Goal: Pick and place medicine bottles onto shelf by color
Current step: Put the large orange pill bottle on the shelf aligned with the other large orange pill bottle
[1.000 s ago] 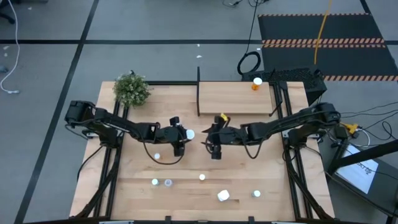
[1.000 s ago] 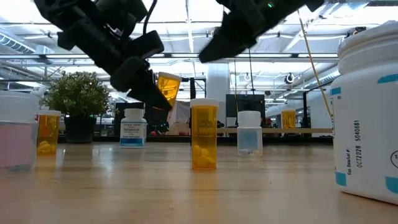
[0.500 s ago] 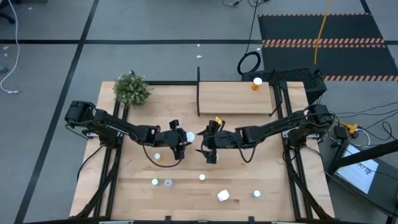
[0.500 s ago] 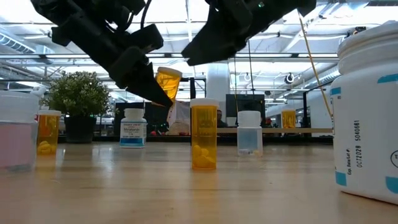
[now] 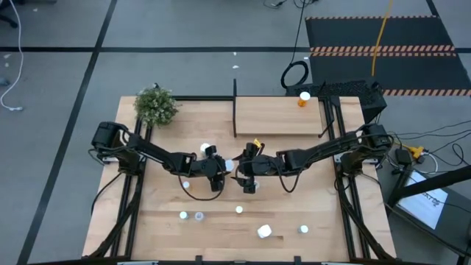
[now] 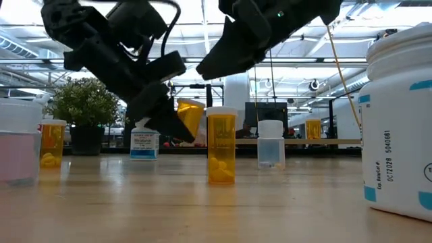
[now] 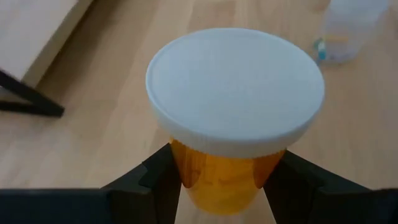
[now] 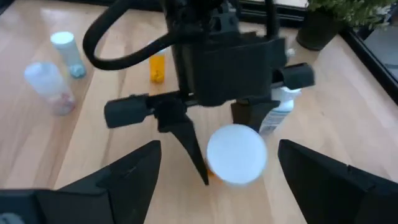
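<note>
Your left gripper (image 7: pixel 217 180) pinches an orange bottle (image 7: pixel 233 118) just below its white cap, lifted off the table (image 5: pixel 294 199) near the middle. Your right gripper (image 8: pixel 214 171) faces it from close by with its fingers spread wide, the cap sitting between them in the right wrist view. This looks like a handover, since the shelf (image 5: pixel 278 116) lies on the right arm's side and already carries one orange bottle (image 5: pixel 304 99) at its far corner.

To do it well, hold the left arm steady and bring the right fingers around the cap or upper body, centred, before you close. Only release the left grip once the right one is clearly firm; the smooth plastic could slip or tip. Keep the pair clear of the white bottle (image 6: pixel 144 144) standing just behind, then carry the bottle to the shelf beside the other orange one.
</note>
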Tool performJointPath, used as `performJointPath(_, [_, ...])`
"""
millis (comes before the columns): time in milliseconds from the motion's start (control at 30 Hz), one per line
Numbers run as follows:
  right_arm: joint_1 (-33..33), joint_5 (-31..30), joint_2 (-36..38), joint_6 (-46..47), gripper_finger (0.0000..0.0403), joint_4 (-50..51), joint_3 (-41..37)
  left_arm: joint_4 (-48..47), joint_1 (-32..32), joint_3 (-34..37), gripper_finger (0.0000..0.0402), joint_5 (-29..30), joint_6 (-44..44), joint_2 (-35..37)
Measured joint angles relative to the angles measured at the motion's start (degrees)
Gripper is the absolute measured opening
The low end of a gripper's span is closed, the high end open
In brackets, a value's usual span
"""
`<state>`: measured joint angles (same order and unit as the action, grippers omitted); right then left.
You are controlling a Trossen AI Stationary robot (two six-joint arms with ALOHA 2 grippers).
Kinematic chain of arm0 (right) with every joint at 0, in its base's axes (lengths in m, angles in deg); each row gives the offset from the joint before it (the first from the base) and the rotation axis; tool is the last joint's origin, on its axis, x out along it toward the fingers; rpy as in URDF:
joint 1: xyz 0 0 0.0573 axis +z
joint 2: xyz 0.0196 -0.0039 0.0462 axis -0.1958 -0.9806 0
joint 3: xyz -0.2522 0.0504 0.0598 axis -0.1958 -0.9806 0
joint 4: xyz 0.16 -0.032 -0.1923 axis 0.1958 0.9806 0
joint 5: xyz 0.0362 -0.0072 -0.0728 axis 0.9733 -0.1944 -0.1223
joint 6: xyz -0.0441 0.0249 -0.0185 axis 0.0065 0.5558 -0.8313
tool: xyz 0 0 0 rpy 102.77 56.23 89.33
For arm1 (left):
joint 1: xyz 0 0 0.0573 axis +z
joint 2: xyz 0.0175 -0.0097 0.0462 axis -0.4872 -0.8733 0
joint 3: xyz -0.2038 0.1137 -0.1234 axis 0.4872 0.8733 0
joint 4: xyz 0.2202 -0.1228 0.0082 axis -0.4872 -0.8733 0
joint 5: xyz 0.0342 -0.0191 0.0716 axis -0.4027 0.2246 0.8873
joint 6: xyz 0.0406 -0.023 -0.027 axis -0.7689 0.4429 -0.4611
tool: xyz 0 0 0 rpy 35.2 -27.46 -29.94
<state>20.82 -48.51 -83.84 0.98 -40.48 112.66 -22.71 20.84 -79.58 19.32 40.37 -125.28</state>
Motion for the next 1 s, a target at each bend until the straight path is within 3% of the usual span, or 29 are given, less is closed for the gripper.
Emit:
performJointPath(500, [-3.10, 3.56, -6.45, 1.10, 0.0329, -2.71, 0.06, 6.40, -0.02, -0.07, 0.0189, -0.01, -1.30, -2.92])
performJointPath(767, [-3.32, 3.60, -7.12, -0.34, 0.0305, -4.00, 0.11, 6.08, -0.02, -0.07, 0.0189, -0.01, -1.27, -2.92])
performJointPath(1000, [-3.58, 3.63, -7.27, -0.39, 0.0254, -3.93, 0.09, 6.26, -0.02, -0.07, 0.0189, -0.01, -1.27, -2.92])
